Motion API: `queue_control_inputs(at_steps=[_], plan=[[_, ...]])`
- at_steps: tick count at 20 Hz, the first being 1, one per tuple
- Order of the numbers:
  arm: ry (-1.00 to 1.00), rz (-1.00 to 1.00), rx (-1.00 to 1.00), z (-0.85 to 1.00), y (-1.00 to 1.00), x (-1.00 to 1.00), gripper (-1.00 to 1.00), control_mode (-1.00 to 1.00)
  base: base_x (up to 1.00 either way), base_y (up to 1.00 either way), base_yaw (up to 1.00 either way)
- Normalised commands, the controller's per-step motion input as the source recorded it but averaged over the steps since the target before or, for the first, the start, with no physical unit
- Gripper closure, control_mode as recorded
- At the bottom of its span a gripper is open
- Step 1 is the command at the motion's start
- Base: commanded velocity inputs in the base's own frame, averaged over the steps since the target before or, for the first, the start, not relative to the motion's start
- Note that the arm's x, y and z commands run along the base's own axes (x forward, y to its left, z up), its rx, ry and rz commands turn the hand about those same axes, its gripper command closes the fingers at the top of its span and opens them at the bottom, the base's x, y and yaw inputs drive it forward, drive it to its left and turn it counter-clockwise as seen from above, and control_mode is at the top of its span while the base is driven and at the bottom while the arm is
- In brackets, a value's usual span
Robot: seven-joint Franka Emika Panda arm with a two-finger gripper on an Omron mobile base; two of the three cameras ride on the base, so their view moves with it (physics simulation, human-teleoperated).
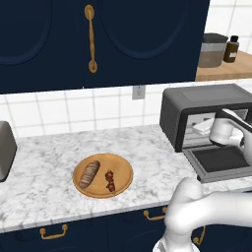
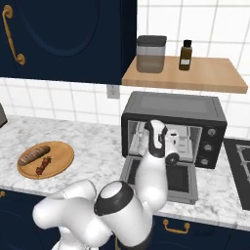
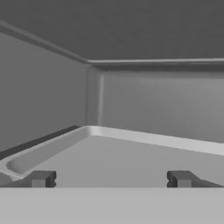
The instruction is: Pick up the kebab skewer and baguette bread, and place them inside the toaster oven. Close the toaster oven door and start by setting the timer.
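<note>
One baguette bread (image 1: 89,173) and one kebab skewer (image 1: 110,181) sit on one plate (image 1: 124,168), left on the worktop (image 1: 44,167). Pincer (image 3: 110,178) spread wide, holding nothing, over the metal tray (image 3: 131,153) inside the toaster oven (image 2: 146,105); toaster oven door (image 1: 221,160) lies flat open.

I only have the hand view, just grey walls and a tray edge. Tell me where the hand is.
Observer: The gripper, jaws wide apart and holding nothing, is inside the toaster oven, over its metal tray.
Operator: Report the food.
Observer: The baguette bread and kebab skewer lie side by side on a wooden plate, on the counter left of the oven.
Operator: Say what's above the oven.
Observer: A wooden shelf carrying a canister and a brown bottle.
</note>
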Motion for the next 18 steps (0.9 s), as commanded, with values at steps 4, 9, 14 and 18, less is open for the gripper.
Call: queue_control_inputs(at_steps=[4, 9, 14, 18], plan=[[0.0, 0.0, 0.04, -0.11, -0.04, 0.33, -1.0, -1.0, 0.0, 0.0, 0.0], [0.03, 0.0, 0.05, -0.19, -0.11, 0.06, -1.0, -1.0, 0.0, 0.0, 0.0], [0.15, 0.0, 0.03, -0.47, -0.06, -0.03, -1.0, -1.0, 0.0, 0.0, 0.0], [0.19, 0.0, 0.03, -0.55, -0.16, -0.56, -1.0, -1.0, 0.0, 0.0, 0.0]])
